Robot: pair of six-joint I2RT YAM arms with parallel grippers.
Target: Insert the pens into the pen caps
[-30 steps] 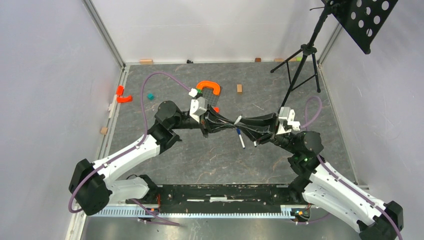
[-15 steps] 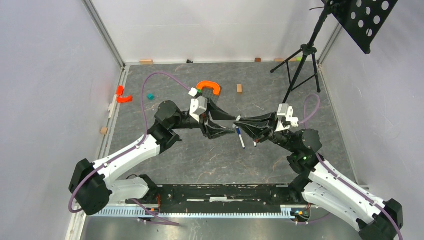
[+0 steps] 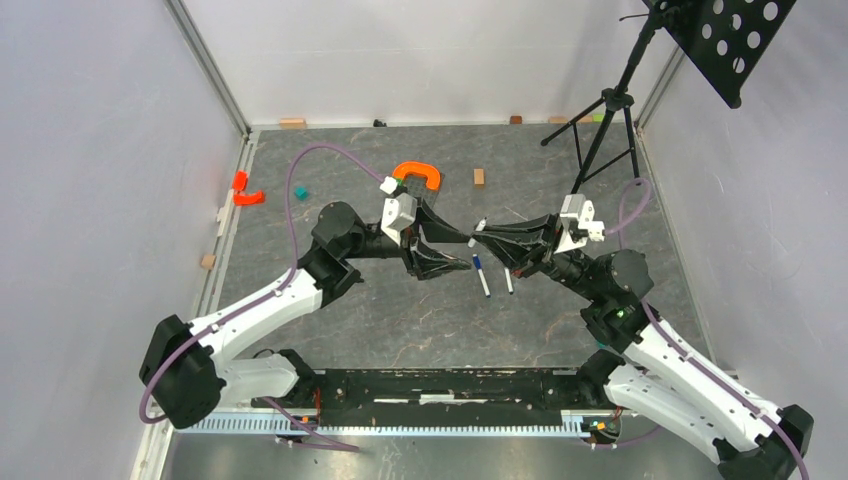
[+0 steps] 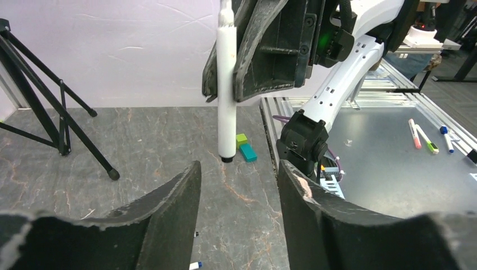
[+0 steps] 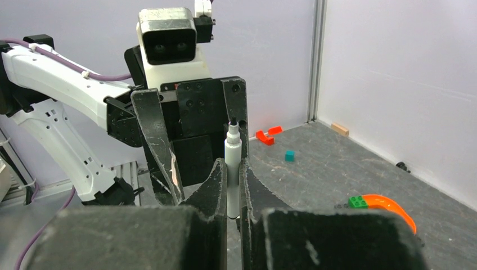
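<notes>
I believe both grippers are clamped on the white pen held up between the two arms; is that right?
Not quite: only the right gripper is shut on that white pen. The left gripper stands open, its fingers spread with nothing between them and the pen beyond their tips, as the left wrist view shows.

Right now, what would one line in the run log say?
right gripper: shut on pen | left gripper: open, empty | table: two other pens lying
</notes>
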